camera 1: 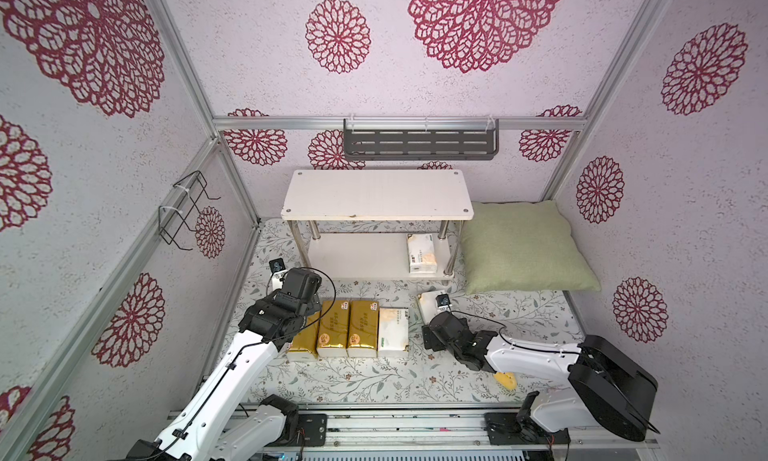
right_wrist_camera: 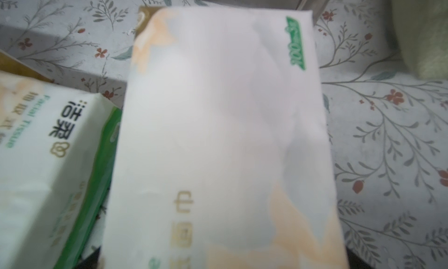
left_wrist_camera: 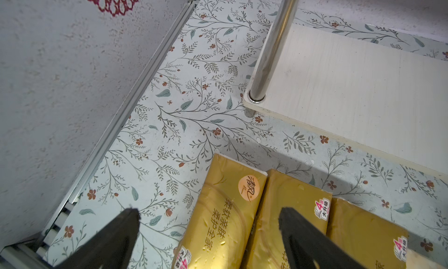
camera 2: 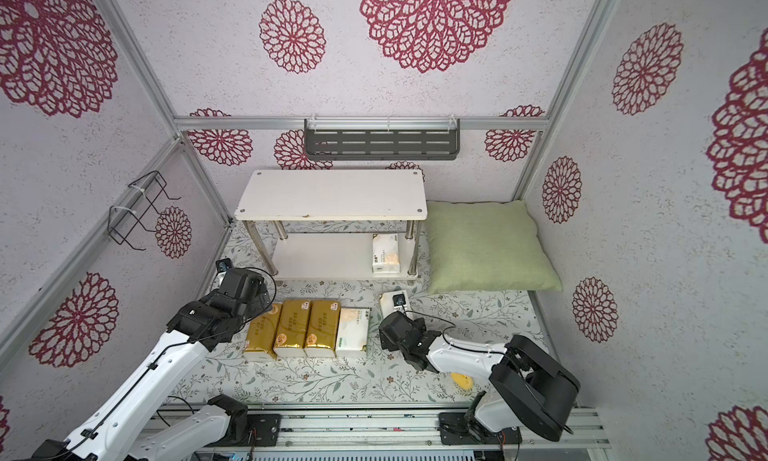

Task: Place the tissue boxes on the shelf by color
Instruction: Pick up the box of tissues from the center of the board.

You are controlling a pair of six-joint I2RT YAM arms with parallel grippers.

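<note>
In both top views the shelf [camera 1: 376,193] is standing by the bench's [camera 1: 353,382] back edge, with a shelved white pack [camera 1: 420,253] lying at the right end of its lower board. Three gold packs [camera 1: 332,328] and a row-end white pack [camera 1: 392,332] are sitting side by side, touching, mid-bench. The left gripper [camera 1: 301,303] is hovering over the leftmost gold one. The right gripper [camera 1: 435,317] is hanging low over a loose white pack [camera 1: 424,305] near the shelf's front right leg.

In the left wrist view the left gripper [left_wrist_camera: 208,209] is standing spread wide and empty, straddling that gold pack's end.

In the right wrist view the loose white pack [right_wrist_camera: 225,134] is filling the frame, blurred, and I cannot tell whether the jaws are pinching it. A good grip would be squeezing across its narrow width, firm without crushing, then lifting clear before sliding it onto the lower board beside the shelved one.
</note>
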